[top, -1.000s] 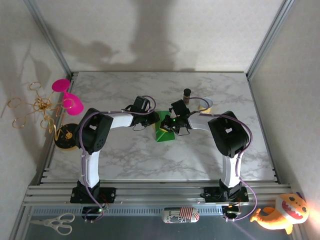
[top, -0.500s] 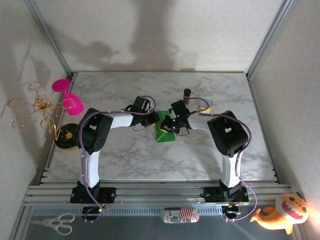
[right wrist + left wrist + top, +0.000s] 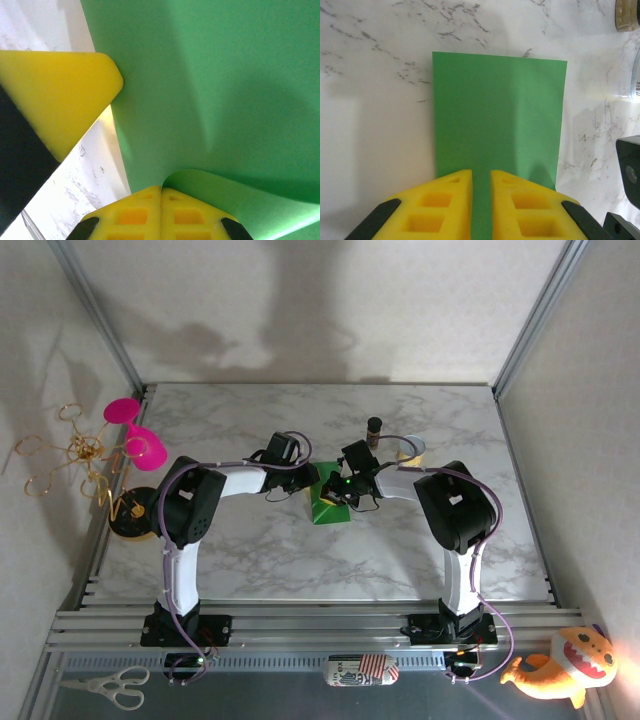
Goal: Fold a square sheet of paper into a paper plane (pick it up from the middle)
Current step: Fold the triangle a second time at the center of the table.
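Note:
The sheet of paper (image 3: 327, 508) is bright green and lies mid-table between the two arms. In the left wrist view it (image 3: 497, 110) lies flat on the marble. My left gripper (image 3: 481, 172) sits over its left edge, its yellow fingers (image 3: 445, 200) a narrow gap apart, with green showing between them. My left gripper (image 3: 308, 480) and right gripper (image 3: 338, 492) meet above the sheet. In the right wrist view my right gripper (image 3: 161, 189) is shut on an edge of the sheet (image 3: 225, 100), and that edge curls up off the table.
A small dark bottle (image 3: 374, 426) and a clear tub (image 3: 408, 447) stand just behind the right gripper. A pink cup (image 3: 135, 435) and a gold wire stand (image 3: 75, 455) are at the table's left edge. One left finger (image 3: 60, 95) shows close beside the sheet.

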`<state>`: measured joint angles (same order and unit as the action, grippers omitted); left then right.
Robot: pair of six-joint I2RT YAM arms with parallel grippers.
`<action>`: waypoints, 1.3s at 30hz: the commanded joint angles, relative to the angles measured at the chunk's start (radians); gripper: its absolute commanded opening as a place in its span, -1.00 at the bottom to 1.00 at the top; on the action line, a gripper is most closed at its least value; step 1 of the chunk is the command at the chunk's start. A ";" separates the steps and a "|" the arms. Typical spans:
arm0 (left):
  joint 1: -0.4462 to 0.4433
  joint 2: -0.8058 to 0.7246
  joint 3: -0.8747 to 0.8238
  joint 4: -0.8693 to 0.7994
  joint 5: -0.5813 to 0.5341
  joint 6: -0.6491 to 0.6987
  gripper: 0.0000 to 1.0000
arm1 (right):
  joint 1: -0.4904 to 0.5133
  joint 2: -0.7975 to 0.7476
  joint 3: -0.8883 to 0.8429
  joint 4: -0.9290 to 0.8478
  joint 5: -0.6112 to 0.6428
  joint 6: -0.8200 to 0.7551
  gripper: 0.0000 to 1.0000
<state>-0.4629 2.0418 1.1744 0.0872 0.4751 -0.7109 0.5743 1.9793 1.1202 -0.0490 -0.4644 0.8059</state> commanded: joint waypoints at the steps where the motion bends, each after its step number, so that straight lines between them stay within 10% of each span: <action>1: 0.000 0.007 -0.027 -0.029 -0.018 -0.010 -0.65 | 0.007 0.032 0.016 -0.029 0.010 -0.013 -1.00; 26: 0.126 -0.256 -0.171 0.039 -0.172 -0.138 -0.40 | 0.007 0.035 -0.013 0.002 0.012 0.004 -0.14; 39: 0.017 -0.281 -0.193 -0.014 -0.067 -0.086 -0.57 | 0.007 0.048 -0.002 -0.067 0.058 -0.033 -0.40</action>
<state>-0.4202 1.7828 0.9943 0.1040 0.3702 -0.8158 0.5770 1.9862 1.1275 -0.0235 -0.4881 0.8032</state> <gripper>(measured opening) 0.227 0.315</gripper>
